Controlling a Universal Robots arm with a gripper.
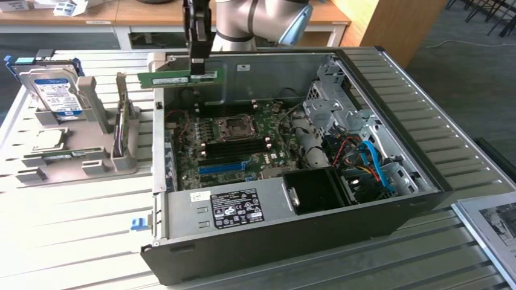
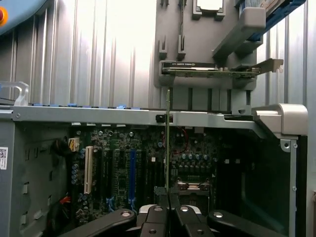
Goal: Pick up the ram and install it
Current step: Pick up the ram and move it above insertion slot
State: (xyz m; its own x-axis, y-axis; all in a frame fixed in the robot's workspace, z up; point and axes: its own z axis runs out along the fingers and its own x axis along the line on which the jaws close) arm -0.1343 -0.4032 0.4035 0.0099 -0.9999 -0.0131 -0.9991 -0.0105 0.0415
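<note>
Slatted grey table (image 1: 72, 241) in a room with wooden desks (image 1: 81, 15), carrying an open computer case (image 1: 322, 235).
Beside the case stands a grey rack (image 1: 81, 160) with a hard drive (image 1: 57, 90). Above the case's rim on the arm's side hangs the ram (image 1: 165, 78), level, clear of the motherboard (image 1: 234, 145), pinched between the gripper's (image 1: 197, 63) jaws.

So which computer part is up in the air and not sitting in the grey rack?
The green ram stick, pinched in the robot's fingers at the open case. The blue-labelled hard drive and the upright card sit in the grey rack.
</note>
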